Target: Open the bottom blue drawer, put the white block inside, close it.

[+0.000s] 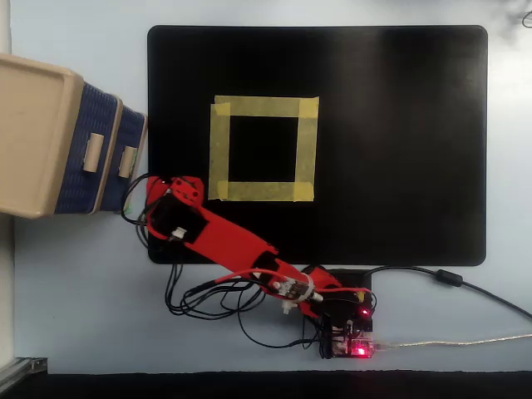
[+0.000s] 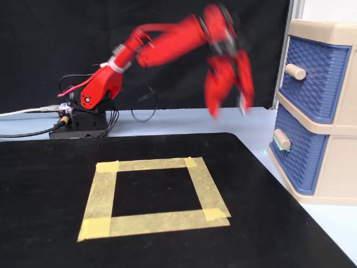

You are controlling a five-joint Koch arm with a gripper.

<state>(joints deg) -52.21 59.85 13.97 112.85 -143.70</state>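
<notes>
The bottom blue drawer [image 2: 295,162] sits closed, apart from the spread fingers [image 2: 216,92].

Lighting was even and bright in both views, with soft, faint shadows. In the fixed view the gripper [image 2: 228,109] was smeared by motion blur; the yellow tape square [image 2: 153,195] stayed sharp.

Yellow tape square [image 1: 263,149] on black mat [image 1: 399,141]; beige cabinet [image 2: 326,33]; upper blue drawer [image 2: 312,70] shut

Two blue drawers [image 2: 312,72] [image 2: 298,151], two beige handles [image 2: 294,71] [image 2: 281,139], one red arm [image 1: 224,241], one black mat [image 1: 391,141], one yellow tape square [image 1: 264,106].
</notes>
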